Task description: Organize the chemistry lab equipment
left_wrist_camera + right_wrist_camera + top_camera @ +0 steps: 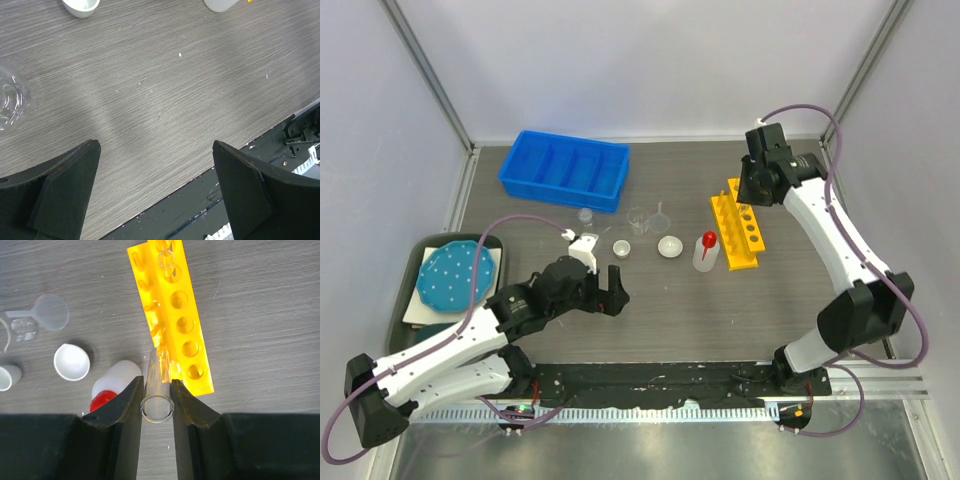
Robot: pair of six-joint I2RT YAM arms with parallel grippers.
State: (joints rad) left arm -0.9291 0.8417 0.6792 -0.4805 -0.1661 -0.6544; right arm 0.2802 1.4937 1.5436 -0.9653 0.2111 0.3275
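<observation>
Above the yellow rack (182, 325), right gripper (157, 390) pinches a tube (156, 371) roughly upright

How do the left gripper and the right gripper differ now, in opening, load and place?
The left gripper is wide open; the right gripper is closed on a thin clear tube. The left gripper holds nothing and hangs over bare table near its front edge; the right gripper is by the yellow rack, farther back. Both have black fingers.
</observation>
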